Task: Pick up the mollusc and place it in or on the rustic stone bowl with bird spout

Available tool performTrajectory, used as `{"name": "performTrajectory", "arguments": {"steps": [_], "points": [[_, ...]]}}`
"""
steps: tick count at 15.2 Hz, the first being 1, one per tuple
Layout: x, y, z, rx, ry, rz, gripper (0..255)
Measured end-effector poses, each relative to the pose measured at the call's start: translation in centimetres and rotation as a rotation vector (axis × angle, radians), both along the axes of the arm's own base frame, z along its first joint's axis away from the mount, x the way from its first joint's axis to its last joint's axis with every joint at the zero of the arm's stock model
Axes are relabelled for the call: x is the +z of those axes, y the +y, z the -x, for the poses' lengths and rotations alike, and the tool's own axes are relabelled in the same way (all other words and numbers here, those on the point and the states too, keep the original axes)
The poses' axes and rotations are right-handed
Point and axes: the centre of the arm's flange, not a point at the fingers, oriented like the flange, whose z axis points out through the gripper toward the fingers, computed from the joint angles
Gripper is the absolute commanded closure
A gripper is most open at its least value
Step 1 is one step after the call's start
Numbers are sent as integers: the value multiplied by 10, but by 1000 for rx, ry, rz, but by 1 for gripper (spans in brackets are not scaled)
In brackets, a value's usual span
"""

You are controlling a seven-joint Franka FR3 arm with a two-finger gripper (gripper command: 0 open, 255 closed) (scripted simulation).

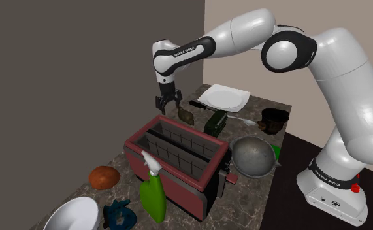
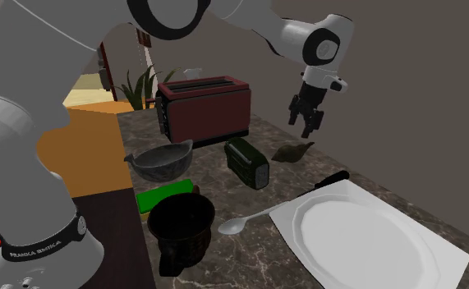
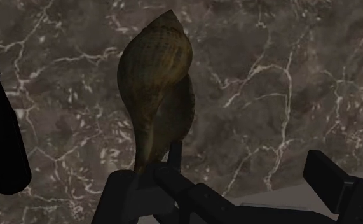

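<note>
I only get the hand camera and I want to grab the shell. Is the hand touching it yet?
Observer: No. The gripper hangs in the air above the shell, clear of it.
Operator: Where's the bowl? I can't see it.
Observer: The grey bowl sits beside the red toaster, on the side nearer the robot's stand.
Operator: Is anything in the way?
Observer: Yes. A dark green container lies on its side between the shell and the bowl, so you'd probably want to lift over it.
</note>
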Motion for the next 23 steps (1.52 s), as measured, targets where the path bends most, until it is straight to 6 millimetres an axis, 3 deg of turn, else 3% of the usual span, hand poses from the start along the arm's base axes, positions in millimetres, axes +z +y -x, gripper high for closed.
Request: {"name": "performTrajectory", "arguments": {"steps": [9,10,13,16,19,23], "points": [[-9,-1,-7,5,-2,-1,255],[-8,-1,-6,4,1,-1,0],[-10,-9,1,6,5,-20,0],[-6,-53,11,-82,51,-31,0],[-5,-83,30,-142,86,-47,0],[-22,-85,39,-153,94,-50,0]]}}
